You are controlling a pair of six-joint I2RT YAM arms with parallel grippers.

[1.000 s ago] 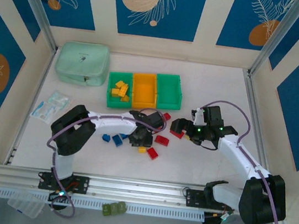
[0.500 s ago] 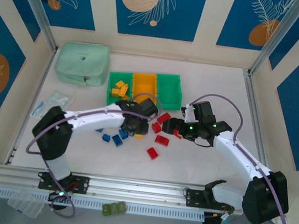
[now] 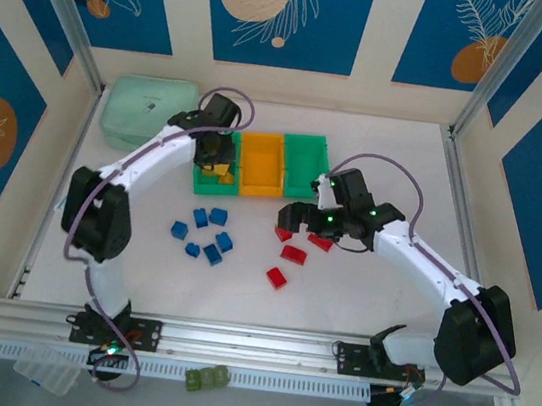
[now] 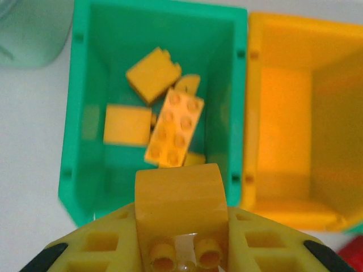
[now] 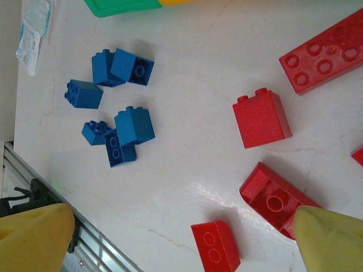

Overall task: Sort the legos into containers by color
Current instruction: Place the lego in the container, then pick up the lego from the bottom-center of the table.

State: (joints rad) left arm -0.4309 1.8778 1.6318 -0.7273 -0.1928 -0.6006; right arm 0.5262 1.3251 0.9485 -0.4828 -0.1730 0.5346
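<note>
Bright even light; left wrist view blurred.

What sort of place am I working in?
Probably a robot test cell, not a home: a white tabletop walled by blue leaf-print panels, with an aluminium rail along its near edge.

Your view down onto the bin row [image 3: 262, 161]
Your left gripper [image 3: 215, 158] hangs, jaws gripping a yellow lego, over the bin row's left green end, yellow legos [image 3: 221, 174] beneath it. Your right gripper [image 3: 306, 216], jaws spread wide, sits just in front of the row's right end among red legos [image 3: 293, 254]; blue legos [image 3: 204, 232] lie in front of its left end.
</note>
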